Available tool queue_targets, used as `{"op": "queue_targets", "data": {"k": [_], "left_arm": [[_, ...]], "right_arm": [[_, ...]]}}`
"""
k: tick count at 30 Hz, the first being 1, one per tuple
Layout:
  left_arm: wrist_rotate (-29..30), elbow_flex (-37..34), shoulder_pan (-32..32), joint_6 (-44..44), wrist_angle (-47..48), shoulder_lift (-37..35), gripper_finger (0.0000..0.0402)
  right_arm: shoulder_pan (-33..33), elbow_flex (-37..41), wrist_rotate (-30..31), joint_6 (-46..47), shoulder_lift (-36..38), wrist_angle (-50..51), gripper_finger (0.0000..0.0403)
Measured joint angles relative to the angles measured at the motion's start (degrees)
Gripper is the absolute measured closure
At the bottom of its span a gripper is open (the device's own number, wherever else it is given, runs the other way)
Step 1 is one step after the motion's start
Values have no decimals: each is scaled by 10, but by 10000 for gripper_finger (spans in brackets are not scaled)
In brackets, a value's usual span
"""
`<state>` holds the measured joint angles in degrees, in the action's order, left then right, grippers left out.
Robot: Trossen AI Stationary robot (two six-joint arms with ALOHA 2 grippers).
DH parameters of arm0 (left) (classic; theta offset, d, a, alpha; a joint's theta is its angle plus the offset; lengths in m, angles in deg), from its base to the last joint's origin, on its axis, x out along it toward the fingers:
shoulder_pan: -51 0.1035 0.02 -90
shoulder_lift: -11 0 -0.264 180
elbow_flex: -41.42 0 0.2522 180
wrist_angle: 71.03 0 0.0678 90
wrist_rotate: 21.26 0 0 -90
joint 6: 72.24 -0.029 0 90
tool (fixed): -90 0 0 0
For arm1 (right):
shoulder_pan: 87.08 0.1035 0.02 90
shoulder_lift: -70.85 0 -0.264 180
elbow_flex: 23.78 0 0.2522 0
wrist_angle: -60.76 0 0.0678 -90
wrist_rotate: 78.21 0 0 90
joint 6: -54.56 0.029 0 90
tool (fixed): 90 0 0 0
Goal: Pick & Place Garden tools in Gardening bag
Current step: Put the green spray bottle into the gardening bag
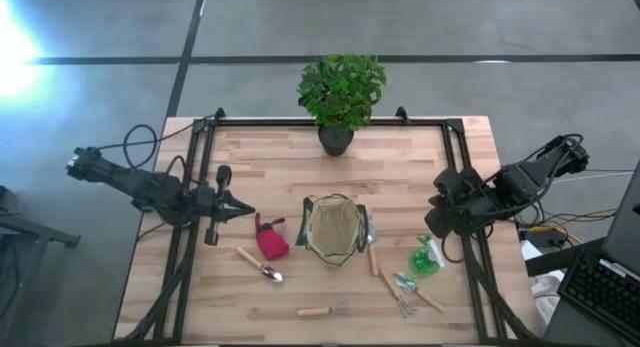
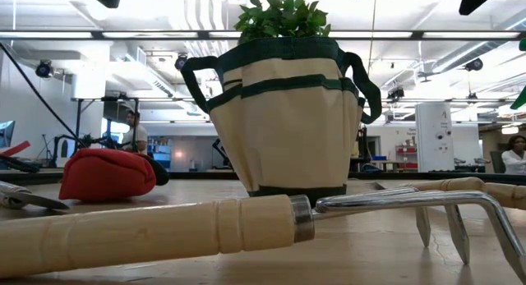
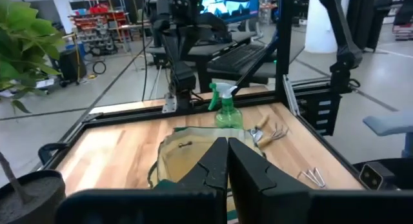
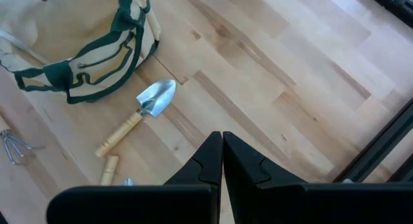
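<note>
Overhead, strip lights line the workshop ceiling (image 2: 123, 39) beyond the wooden table (image 1: 270, 167).

The table (image 1: 300, 167) was evenly lit from overhead. A white glare was seen on the floor (image 1: 15, 47) at the high view's left edge. Ceiling lights (image 2: 123, 34) were blown out, and the nearest rake (image 2: 246, 223) was blurred.

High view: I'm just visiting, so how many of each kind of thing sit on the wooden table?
Trowels: 3
Hand rakes: 2
Green spray bottle: 1
Red fabric item: 1
Gardening bag: 1
Potted plant: 1
Total: 9
</note>
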<state>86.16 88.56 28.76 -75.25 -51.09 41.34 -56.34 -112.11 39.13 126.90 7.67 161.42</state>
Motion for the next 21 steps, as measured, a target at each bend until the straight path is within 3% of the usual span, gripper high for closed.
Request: {"op": "queue_targets", "data": {"k": [12, 21], "left_arm": [[14, 0, 0, 5, -16, 2, 377], [77, 0, 1, 27, -15, 2, 255]], "right_arm": [[0, 0, 10, -4, 0, -1, 394], [0, 0, 10, -4, 0, -1, 394]]}}
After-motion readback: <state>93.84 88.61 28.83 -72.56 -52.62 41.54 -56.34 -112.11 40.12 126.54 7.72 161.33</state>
